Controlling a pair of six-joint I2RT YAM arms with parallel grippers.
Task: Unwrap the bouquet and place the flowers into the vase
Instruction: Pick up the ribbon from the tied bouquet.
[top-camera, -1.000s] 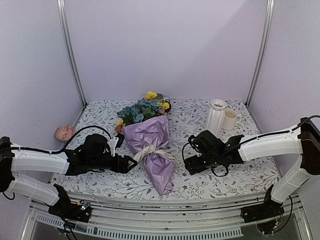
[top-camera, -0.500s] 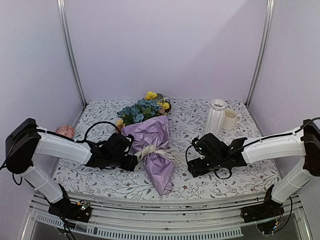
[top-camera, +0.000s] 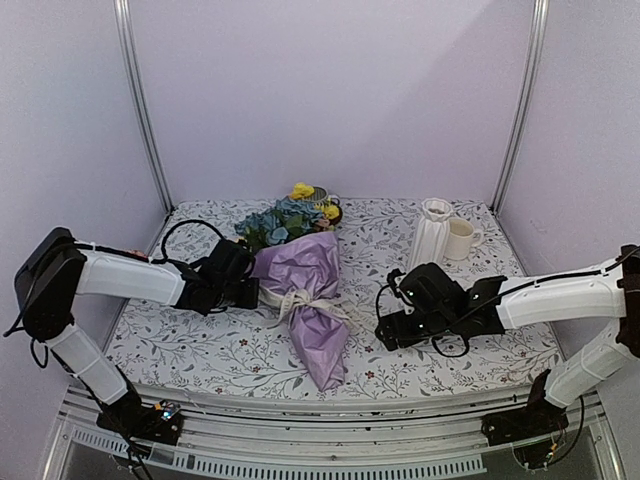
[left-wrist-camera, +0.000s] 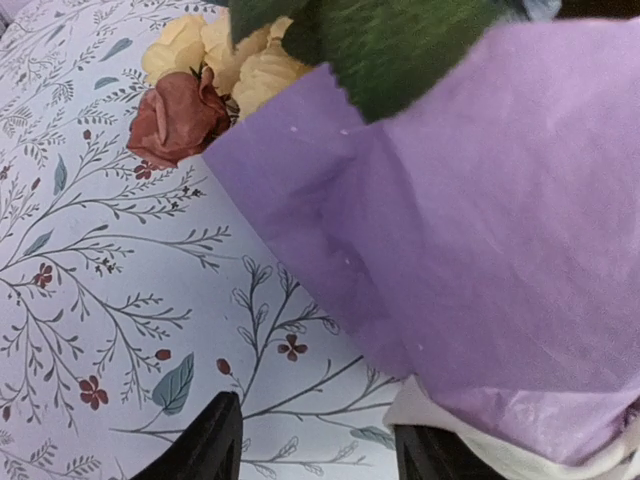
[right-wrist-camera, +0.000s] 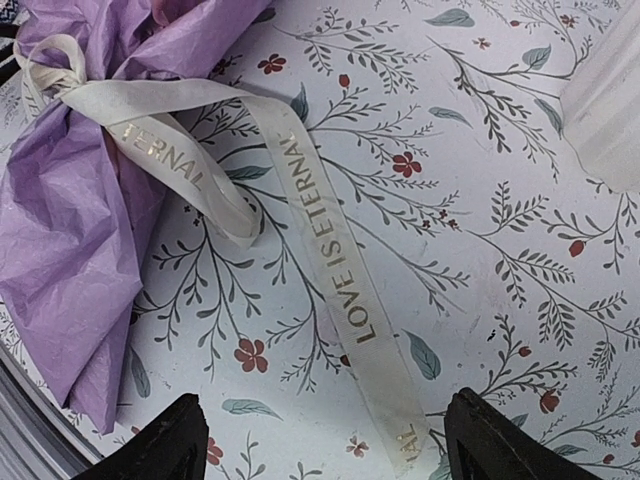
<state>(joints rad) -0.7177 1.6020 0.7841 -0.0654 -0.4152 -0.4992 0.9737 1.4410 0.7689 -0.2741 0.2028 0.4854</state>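
The bouquet (top-camera: 305, 285) lies in the middle of the table, its lilac paper (left-wrist-camera: 480, 230) tied with a cream ribbon (right-wrist-camera: 330, 240). The flowers (top-camera: 288, 220) stick out of its far end; yellow and pink roses (left-wrist-camera: 190, 85) show in the left wrist view. My left gripper (top-camera: 250, 292) is low at the bouquet's left side, open, its right finger beside the ribbon knot (left-wrist-camera: 470, 450); only tablecloth lies between the jaws (left-wrist-camera: 320, 450). My right gripper (top-camera: 390, 330) stands open right of the bouquet, over the printed ribbon tail (right-wrist-camera: 335, 440). The white ribbed vase (top-camera: 432, 235) stands upright at the back right.
A cream mug (top-camera: 460, 238) stands right beside the vase. The vase's base (right-wrist-camera: 610, 110) shows at the upper right of the right wrist view. Floral tablecloth (top-camera: 200, 345) covers the table, with metal posts (top-camera: 145, 110) at the back corners and the front edge just below the bouquet's tail.
My left arm has swung forward until its gripper reached the bouquet's left side, and its jaws have narrowed. The right gripper has shifted slightly right and stayed open.
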